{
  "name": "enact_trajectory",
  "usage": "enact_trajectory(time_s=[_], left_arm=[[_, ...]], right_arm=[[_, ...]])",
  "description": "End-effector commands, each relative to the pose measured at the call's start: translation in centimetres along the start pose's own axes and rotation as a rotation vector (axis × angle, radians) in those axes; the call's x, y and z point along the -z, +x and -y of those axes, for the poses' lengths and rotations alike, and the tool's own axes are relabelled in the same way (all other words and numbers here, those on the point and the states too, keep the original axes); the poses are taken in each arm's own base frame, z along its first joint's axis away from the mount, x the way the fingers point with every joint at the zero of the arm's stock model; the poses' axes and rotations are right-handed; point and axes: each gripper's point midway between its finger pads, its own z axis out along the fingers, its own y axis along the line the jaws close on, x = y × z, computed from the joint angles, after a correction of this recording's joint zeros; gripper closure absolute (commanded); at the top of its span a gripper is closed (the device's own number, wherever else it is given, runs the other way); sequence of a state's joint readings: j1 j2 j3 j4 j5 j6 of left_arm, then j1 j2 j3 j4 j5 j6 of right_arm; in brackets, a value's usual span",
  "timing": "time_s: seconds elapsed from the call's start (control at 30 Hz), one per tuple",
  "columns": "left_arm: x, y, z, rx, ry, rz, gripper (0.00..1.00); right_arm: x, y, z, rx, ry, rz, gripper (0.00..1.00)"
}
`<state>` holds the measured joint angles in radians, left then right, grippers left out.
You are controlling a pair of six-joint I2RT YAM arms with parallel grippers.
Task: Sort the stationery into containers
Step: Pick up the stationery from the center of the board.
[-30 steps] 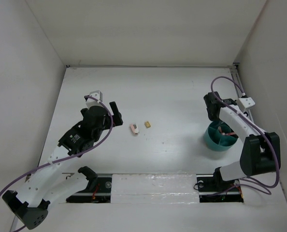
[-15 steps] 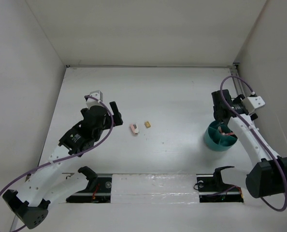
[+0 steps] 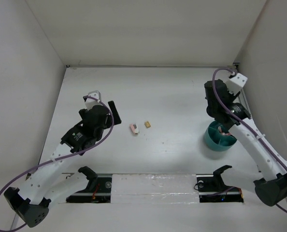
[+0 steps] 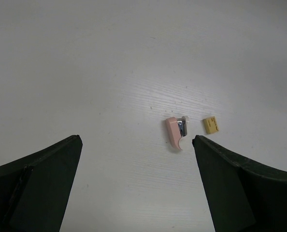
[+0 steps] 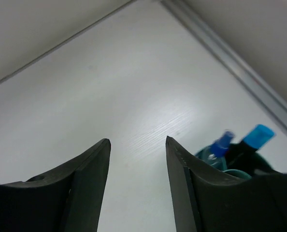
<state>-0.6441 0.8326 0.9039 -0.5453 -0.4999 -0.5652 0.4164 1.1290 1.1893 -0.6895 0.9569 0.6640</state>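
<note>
Fingers (image 4: 42, 183) of the left gripper (image 4: 136, 142) gape empty short of the pinkish stapler-like device (image 4: 174, 133), flat on the table (image 4: 85, 72) beside the tan block (image 4: 211, 125) (right gripper (image 5: 137, 145), likewise spread and empty, hangs by the teal cup (image 3: 210, 144)); it looks light and firm, probably best pinched across its long sides.

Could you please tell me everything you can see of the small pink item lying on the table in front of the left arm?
The pink item is a small oblong stapler-like device with one rounded end. It looks matte, like rubber or plastic, with a grey metallic-looking strip along one side. It lies flat on the white table, close beside a tan block but apart from it. Nothing touches it; the open left gripper points toward it without contact.
</note>
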Motion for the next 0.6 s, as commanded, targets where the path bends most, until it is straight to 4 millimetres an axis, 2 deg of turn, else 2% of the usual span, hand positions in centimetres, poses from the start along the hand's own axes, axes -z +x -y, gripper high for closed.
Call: enact_trajectory(time_s=[0.0,0.03,0.07,0.1,0.13,0.17,0.2,0.23,0.27,0.3,0.37,0.4,0.43,0.5,0.57], left_arm=[[0.3,-1.5,-0.5,0.036,-0.043,0.048,0.00],[0.4,-1.2,-0.7,0.029,-0.049,0.040,0.00],[0.4,-1.4,-0.8,0.040,-0.059,0.048,0.00],[0.4,-1.4,-0.8,0.040,-0.059,0.048,0.00],[0.3,-1.5,-1.0,0.049,-0.070,0.056,0.00],[0.5,-1.8,-1.2,0.055,-0.075,0.072,0.00],[0.5,-1.8,-1.2,0.055,-0.075,0.072,0.00],[0.5,-1.9,-1.7,0.058,-0.103,0.083,0.00],[0.6,-1.9,-2.0,0.063,-0.117,0.083,0.00],[0.5,-2.2,-2.0,0.063,-0.125,0.090,0.00],[0.4,-2.2,-2.6,0.064,-0.164,0.100,0.00],[0.4,-2.1,-2.8,0.077,-0.183,0.096,0.00],[0.4,-2.3,-3.0,0.086,-0.194,0.106,0.00],[0.2,-1.8,-3.6,0.077,-0.231,0.093,0.00],[0.1,-2.1,-4.0,0.100,-0.265,0.106,0.00]], right_arm=[[3.5,0.3,-6.9,0.082,-0.290,-0.043,0.45],[5.6,2.4,-9.3,0.141,-0.375,-0.071,0.45],[6.7,2.9,-10.8,0.165,-0.408,-0.073,0.45],[7.0,5.1,-12.6,0.186,-0.410,-0.099,0.44],[8.9,6.7,-14.3,0.220,-0.458,-0.109,0.42],[9.9,7.3,-15.8,0.218,-0.487,-0.115,0.42],[10.3,9.0,-17.6,0.229,-0.505,-0.125,0.41],[10.9,10.1,-18.6,0.236,-0.533,-0.133,0.41],[12.1,11.1,-20.7,0.214,-0.589,-0.140,0.41],[12.6,12.2,-21.1,0.246,-0.612,-0.161,0.41],[14.4,13.2,-23.7,0.220,-0.715,-0.189,0.39],[15.9,13.0,-24.6,0.215,-0.742,-0.182,0.39],[16.2,13.6,-25.0,0.229,-0.738,-0.176,0.39],[17.1,13.5,-25.4,0.225,-0.750,-0.166,0.38],[17.9,13.6,-25.6,0.231,-0.778,-0.183,0.35]])
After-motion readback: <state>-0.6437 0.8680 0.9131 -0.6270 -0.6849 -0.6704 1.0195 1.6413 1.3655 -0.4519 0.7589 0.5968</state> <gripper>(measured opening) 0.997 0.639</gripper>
